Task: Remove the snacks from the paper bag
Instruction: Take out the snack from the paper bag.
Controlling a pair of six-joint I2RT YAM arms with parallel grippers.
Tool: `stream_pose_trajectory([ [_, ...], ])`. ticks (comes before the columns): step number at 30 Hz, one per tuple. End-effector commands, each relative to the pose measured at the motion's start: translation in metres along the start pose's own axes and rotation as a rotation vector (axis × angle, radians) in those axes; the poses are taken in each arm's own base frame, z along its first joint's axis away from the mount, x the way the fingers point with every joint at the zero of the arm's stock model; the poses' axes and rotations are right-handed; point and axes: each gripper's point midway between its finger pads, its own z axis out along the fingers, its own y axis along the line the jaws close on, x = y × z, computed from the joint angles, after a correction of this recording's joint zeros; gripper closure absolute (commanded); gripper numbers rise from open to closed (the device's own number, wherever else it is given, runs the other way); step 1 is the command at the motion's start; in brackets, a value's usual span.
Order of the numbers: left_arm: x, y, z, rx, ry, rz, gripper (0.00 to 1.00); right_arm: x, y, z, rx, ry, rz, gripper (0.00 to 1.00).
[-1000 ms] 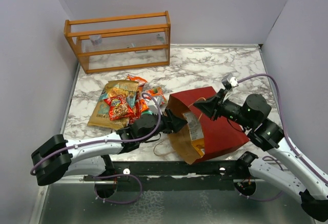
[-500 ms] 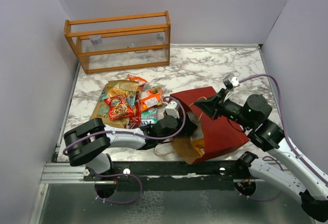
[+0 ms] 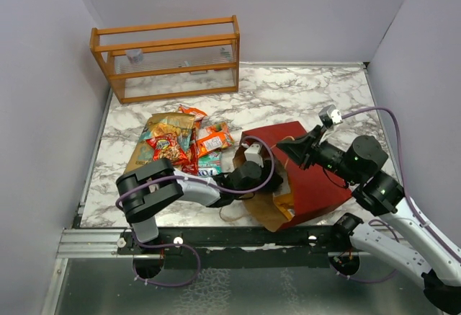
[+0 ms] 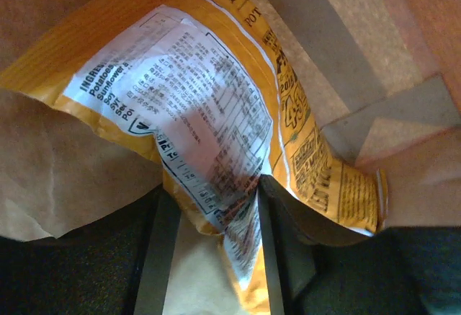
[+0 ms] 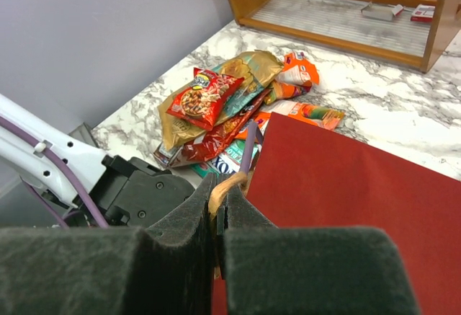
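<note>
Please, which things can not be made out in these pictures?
Top view: the paper bag hides the left fingers.
Left wrist view: a yellow packet fills the picture, hiding whatever else is inside; its small print is blurred; whether the fingers grip it is unclear.
Right wrist view: the right fingers block the bag's mouth; the items in the wooden rack are too small to name.

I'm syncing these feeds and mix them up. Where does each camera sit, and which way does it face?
Top: above, behind the bases, looking down on the table; left arm, right arm show.
Left wrist: inside the bag, facing an orange packet; its fingers show.
Right wrist: above the bag's red side, facing the pile and rack; its fingers pinch a handle.
Top and right wrist share bag, pile, rack.
</note>
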Motion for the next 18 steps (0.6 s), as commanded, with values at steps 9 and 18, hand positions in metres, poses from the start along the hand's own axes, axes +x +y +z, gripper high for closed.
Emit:
stream_pose_trajectory([
  [9,-0.069,-0.077,-0.046,0.185,-0.093,0.061,1.0,-0.016,-0.032,-0.021,0.21,-0.059,-0.027,0.98],
  [18,-0.124,-0.122,-0.117,0.31,-0.156,0.143,1.0,-0.031,-0.067,-0.043,0.446,-0.134,0.009,0.98],
])
